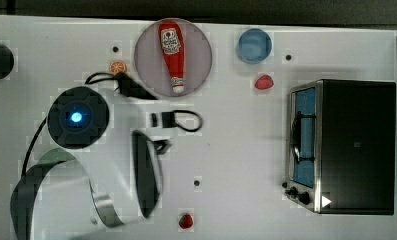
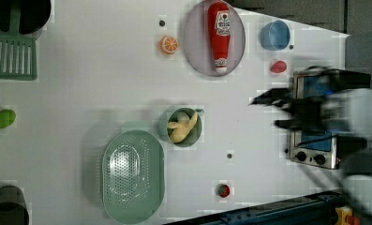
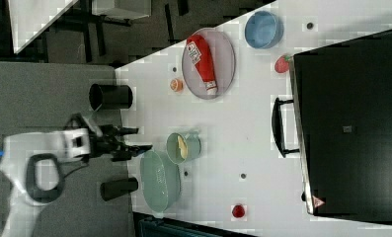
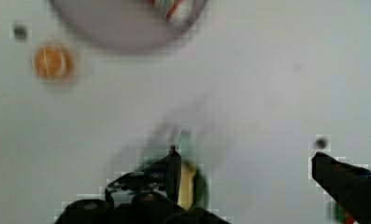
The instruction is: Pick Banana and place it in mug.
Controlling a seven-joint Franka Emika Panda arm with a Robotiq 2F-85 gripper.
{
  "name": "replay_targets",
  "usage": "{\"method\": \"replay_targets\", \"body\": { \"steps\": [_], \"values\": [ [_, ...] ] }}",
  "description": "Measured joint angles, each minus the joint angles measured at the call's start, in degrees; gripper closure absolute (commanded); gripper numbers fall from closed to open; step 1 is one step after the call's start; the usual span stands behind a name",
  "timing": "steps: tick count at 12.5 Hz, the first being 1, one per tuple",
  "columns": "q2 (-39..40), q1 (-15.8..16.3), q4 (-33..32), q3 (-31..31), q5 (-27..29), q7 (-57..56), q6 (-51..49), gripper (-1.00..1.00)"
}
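The table (image 2: 104, 70) carries, in the left view, an oven (image 2: 315, 117) at the left view's right. A green colander (image 2: 133, 176) lies just beside the mug (image 2: 185, 127), toward the left view's lower left. A grey plate (image 2: 195, 42) holds a ketchup bottle (image 2: 219, 35). The blue bowl (image 2: 274, 35) stands well apart from the mug. The banana (image 2: 182, 126) lies inside the mug. The claw (image 4: 246, 172) is above the mug, fingers (image 4: 173, 170) spread apart and holding nothing.
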Motion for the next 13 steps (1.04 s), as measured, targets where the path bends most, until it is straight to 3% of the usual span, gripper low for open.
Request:
{"method": "replay_targets", "body": {
  "steps": [5, 7, 10, 13],
  "values": [
    [-8.3, -0.4, 10.4, -16.3, 0.2, 0.0, -14.4, -1.0],
    [-9.7, -2.3, 12.4, -22.2, 1.2, -0.9, -18.3, -1.0],
    [-9.9, -4.8, 12.5, -22.2, 1.3, -1.7, -20.5, -1.0],
    [-9.1, -3.2, 10.6, -20.2, 1.6, -2.3, -19.8, -1.0]
  ]
}}
